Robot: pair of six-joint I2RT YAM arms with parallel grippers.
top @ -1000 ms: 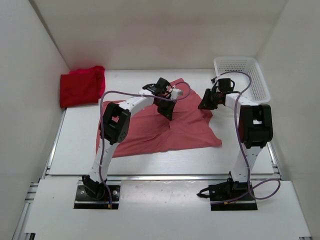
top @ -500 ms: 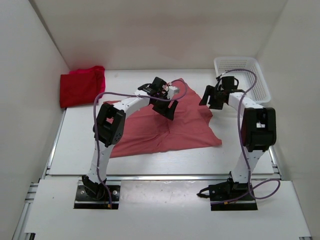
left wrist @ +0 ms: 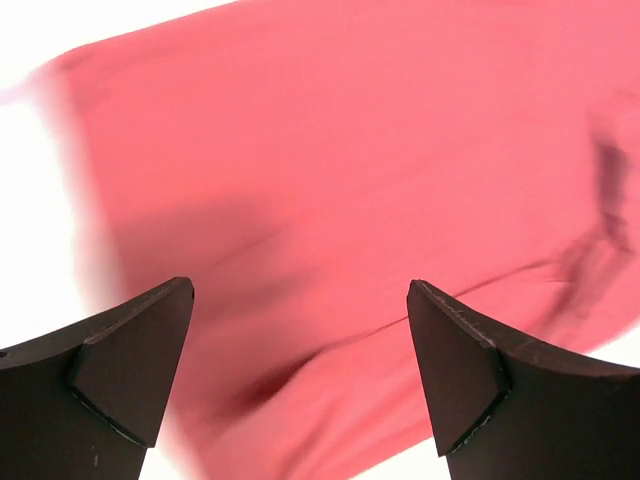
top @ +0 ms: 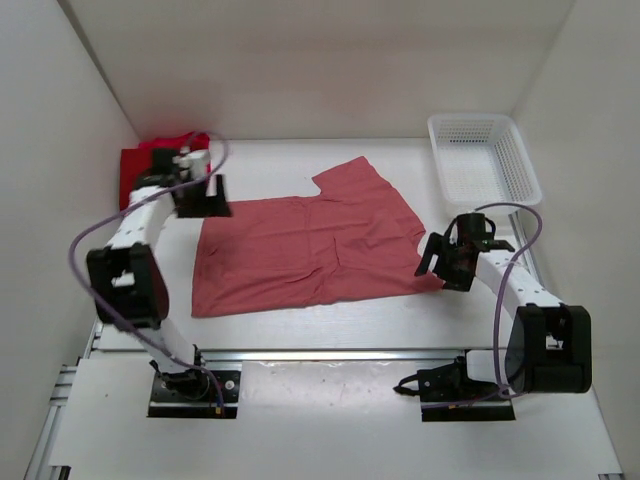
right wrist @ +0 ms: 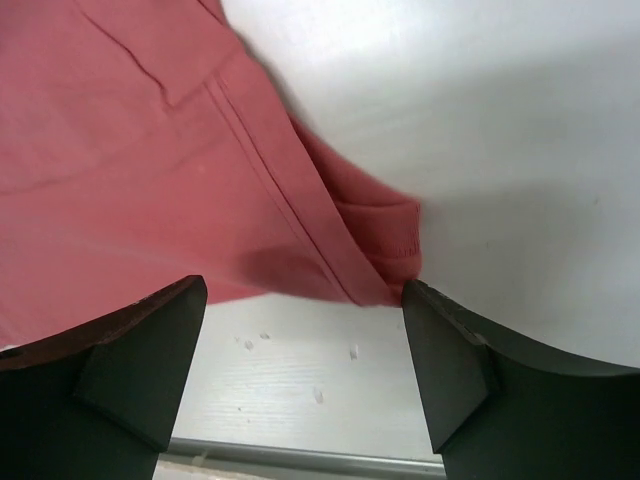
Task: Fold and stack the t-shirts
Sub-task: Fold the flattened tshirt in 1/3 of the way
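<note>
- Nearest me, the right fingers (top: pixel 440 265) stand wide apart, holding nothing, over the near right corner of the salmon t-shirt (top: pixel 310 245).
- That t-shirt lies spread flat mid-worktop (top: pixel 270 325), one sleeve pointing away from me.
- The left fingers (top: pixel 203 197) gape fully, holding nothing, above the t-shirt's far left corner.
- Just beyond them, the folded red t-shirts (top: pixel 140 165) sit against the left wall.
- A white mesh basket (top: pixel 485 155) stands in the far right corner, apart from the cloth.
- A second ago the left arm was over the t-shirt's middle and the right at its right edge, with fingers nearly closed; they have since swung out to opposite corners and opened.
</note>
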